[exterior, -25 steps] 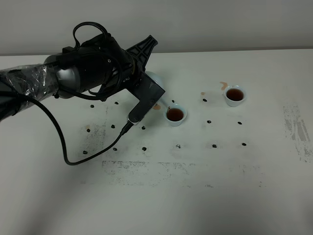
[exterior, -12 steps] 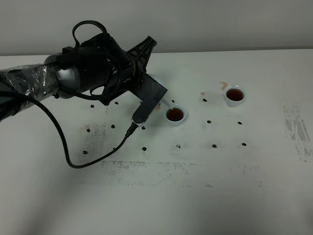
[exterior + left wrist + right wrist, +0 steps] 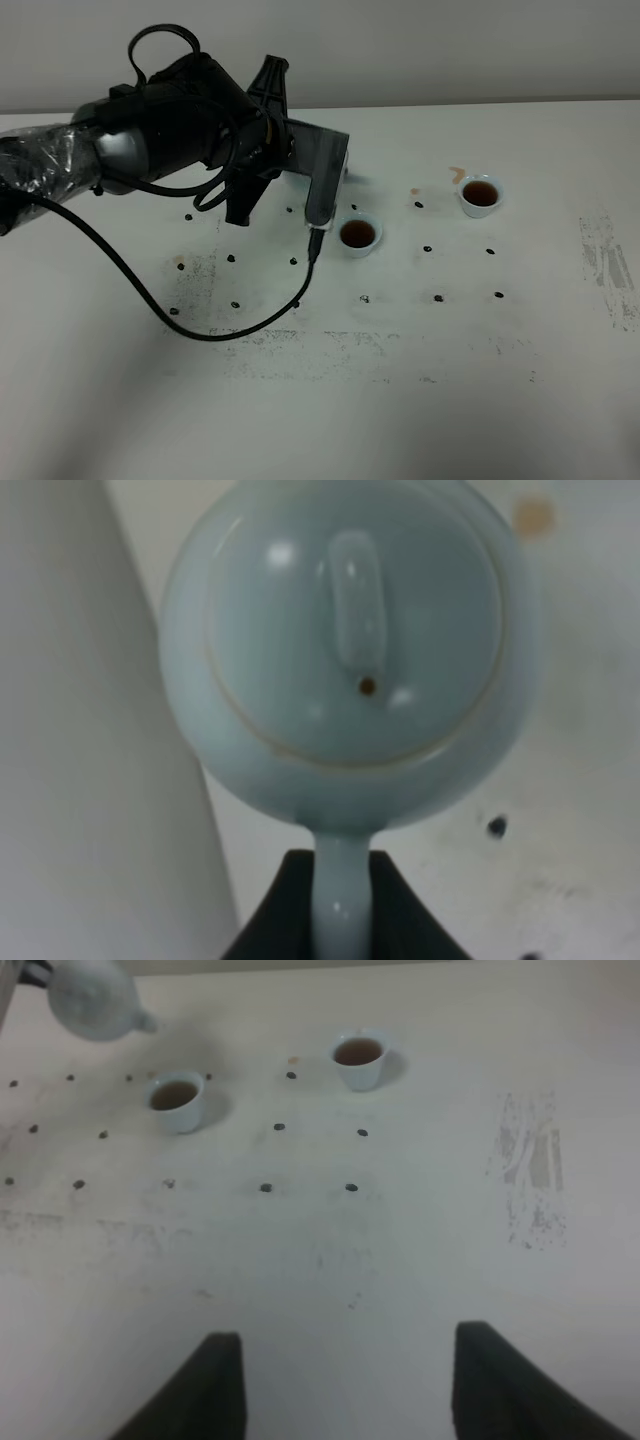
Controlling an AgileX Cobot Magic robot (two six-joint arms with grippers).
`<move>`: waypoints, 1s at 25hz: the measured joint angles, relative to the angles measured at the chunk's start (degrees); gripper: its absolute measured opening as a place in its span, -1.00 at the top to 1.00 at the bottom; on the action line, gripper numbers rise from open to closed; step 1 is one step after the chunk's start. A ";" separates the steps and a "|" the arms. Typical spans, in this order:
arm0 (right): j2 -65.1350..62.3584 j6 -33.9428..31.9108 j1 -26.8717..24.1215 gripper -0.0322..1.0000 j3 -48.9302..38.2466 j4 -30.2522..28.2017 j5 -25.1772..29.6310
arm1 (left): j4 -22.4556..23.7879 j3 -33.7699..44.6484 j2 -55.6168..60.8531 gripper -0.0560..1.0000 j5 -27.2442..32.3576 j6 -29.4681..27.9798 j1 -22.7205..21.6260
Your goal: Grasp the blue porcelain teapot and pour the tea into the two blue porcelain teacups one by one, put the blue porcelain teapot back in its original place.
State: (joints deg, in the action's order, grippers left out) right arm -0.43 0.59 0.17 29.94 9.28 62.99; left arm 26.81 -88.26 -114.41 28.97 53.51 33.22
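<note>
The blue porcelain teapot (image 3: 350,650) fills the left wrist view from above, lid on and level. My left gripper (image 3: 340,890) is shut on its straight handle. In the exterior high view the left arm (image 3: 190,130) and its camera mount hide the pot. The right wrist view shows the teapot (image 3: 95,1000) upright, its spout towards the nearer of the two blue porcelain teacups (image 3: 176,1100), with the other teacup (image 3: 358,1058) farther off. Both teacups (image 3: 358,234) (image 3: 480,194) hold brown tea. My right gripper (image 3: 345,1390) is open, well short of them.
The left arm's black cable (image 3: 200,330) loops across the white table (image 3: 400,400). Small dark dot marks are spread around the cups. An orange tea stain (image 3: 456,172) lies beside the right cup, and scuffed grey patches (image 3: 605,260) mark the table's right side.
The left wrist has rolled back from its tilt, swinging the camera mount from slanted to nearly upright. The pale teapot edge seen earlier is now hidden behind it. Both cups stayed put.
</note>
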 joint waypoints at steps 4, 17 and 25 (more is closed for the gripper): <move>0.00 0.00 0.00 -0.01 0.00 0.00 0.00 | -2.66 -0.06 2.11 0.73 1.46 -16.56 0.00; 0.00 0.00 0.00 -0.01 0.00 0.00 0.00 | -6.17 -0.06 -1.58 0.73 6.96 -40.53 -0.54; 0.00 0.00 0.00 -0.01 0.00 0.00 0.00 | -8.64 -0.06 -5.36 0.73 7.19 -40.57 -0.54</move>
State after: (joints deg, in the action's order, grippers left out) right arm -0.43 0.59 0.17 29.94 9.28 62.99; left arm 18.17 -88.32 -119.77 36.17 12.94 32.68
